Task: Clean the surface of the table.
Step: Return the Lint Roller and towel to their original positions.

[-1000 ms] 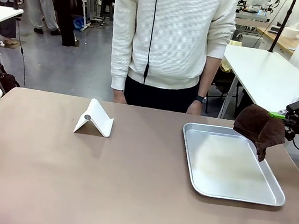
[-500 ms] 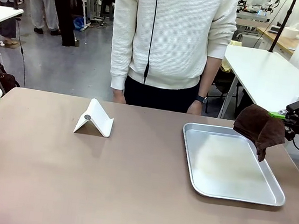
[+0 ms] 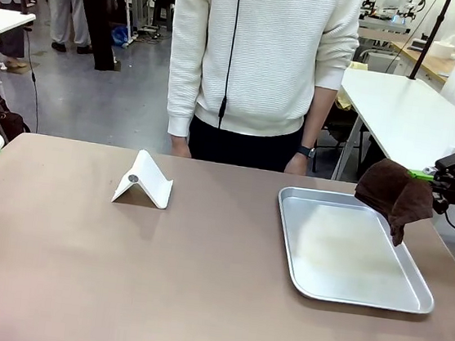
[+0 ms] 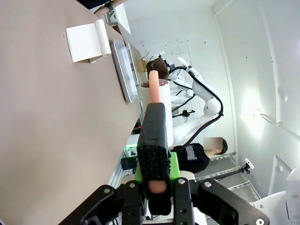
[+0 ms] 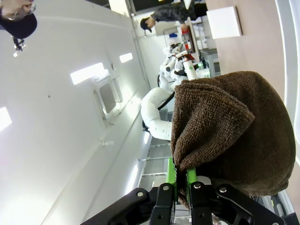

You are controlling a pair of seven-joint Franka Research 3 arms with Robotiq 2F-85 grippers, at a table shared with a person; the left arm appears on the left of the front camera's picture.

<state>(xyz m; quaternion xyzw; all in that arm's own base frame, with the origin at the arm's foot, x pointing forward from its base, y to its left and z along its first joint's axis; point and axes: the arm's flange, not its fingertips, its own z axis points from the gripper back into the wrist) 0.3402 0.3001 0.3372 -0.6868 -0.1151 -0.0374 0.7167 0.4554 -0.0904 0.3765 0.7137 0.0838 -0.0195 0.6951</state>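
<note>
Front view shows the right gripper (image 3: 424, 178) at the far right edge of the table (image 3: 198, 282), its fingers closed on a brown cloth (image 3: 393, 196) that hangs above the far right corner of the metal tray (image 3: 350, 250). In the right wrist view the pads pinch only a fold of the cloth (image 5: 229, 126), so it may slip out when it drags on the surface. The left gripper (image 4: 153, 164) is closed on the black handle of a white roller at the left edge. A white folded stand (image 3: 144, 181) sits on the far left part of the brown top; a wide wipe could push it.
</note>
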